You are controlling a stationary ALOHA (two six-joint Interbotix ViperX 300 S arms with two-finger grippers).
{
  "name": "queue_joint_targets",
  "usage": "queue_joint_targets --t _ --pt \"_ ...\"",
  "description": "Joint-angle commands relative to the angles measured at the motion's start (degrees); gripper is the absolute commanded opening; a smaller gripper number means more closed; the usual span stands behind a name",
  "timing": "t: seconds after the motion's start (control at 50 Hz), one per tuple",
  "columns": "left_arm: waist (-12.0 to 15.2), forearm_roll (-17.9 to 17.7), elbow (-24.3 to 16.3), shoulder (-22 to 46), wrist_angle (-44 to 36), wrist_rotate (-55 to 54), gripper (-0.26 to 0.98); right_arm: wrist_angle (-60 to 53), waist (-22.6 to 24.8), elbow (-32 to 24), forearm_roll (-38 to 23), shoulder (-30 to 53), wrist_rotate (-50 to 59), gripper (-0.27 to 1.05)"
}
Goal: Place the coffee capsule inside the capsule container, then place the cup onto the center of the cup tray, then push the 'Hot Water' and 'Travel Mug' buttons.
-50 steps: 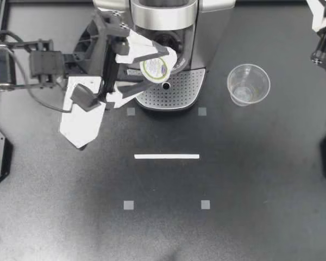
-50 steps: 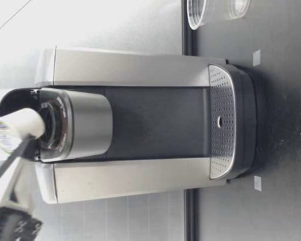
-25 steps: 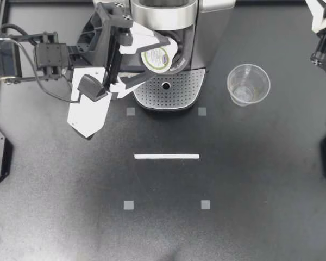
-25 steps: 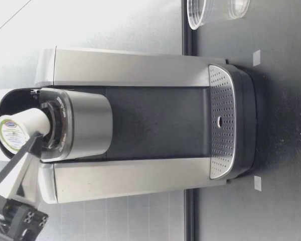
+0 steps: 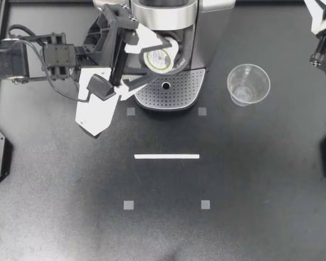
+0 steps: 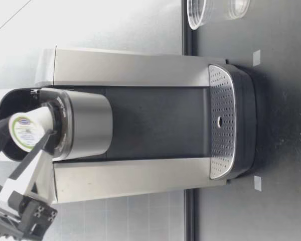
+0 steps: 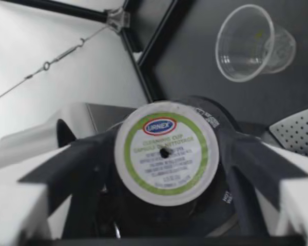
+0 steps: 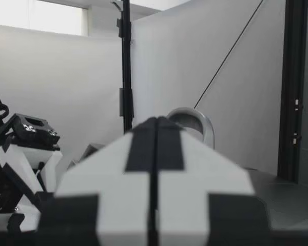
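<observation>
My left gripper (image 5: 164,61) is at the coffee machine's (image 5: 163,16) raised capsule holder (image 6: 60,131). The white, green-ringed coffee capsule (image 5: 158,58) sits tilted in the holder's mouth, foil lid facing out. The fingers stand open on either side of it; in the left wrist view the capsule (image 7: 166,152) shows a gap to one finger (image 7: 256,164). The clear plastic cup (image 5: 248,84) stands upright on the table beside the machine, off the perforated cup tray (image 5: 179,89). My right gripper (image 5: 323,41) hangs shut at the far right edge, holding nothing.
A white tape line (image 5: 166,156) and several small grey square markers lie on the black table in front of the machine. The left arm's body and cable stretch across the back left of the table.
The left gripper carried the capsule farther into the holder's mouth, then its fingers spread apart and let go. The right arm and the cup have not moved.
</observation>
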Motion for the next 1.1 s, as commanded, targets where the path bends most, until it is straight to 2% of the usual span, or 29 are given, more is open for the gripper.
queue_joint_targets --t 0.0,0.28,0.62,0.72,0.84,0.9,1.0,1.08 --pt "0.35 0.18 -1.76 -0.88 -0.44 -0.26 0.75 -0.44 0.35 -0.62 0.00 0.62 0.18 0.03" --pt "0.26 0.09 -0.62 -3.16 -0.97 -1.93 0.75 -0.53 1.32 -0.53 0.00 2.11 1.32 0.03" --pt "0.35 -0.62 3.25 -6.15 -4.39 -4.66 0.75 -0.62 5.98 -1.76 0.00 6.15 4.04 0.03" --pt "0.35 -0.70 5.54 -8.35 -6.68 -7.03 0.75 -0.70 7.21 -1.93 0.09 6.86 4.75 0.03" --pt "0.26 -1.49 10.46 -12.04 -11.78 -10.81 0.75 -1.05 7.38 -2.20 0.26 7.38 5.54 0.03" --pt "0.00 -3.08 13.71 -14.24 -16.44 -13.80 0.75 -1.14 7.38 -2.64 0.70 7.47 5.54 0.03" --pt "-0.88 -6.42 21.01 -18.19 -27.86 -20.39 0.75 -1.05 6.77 -4.57 2.02 8.09 5.19 0.03" --pt "-1.76 -8.44 26.89 -20.57 -37.35 -25.40 0.75 -0.62 4.48 -6.77 2.37 9.32 5.10 0.03"
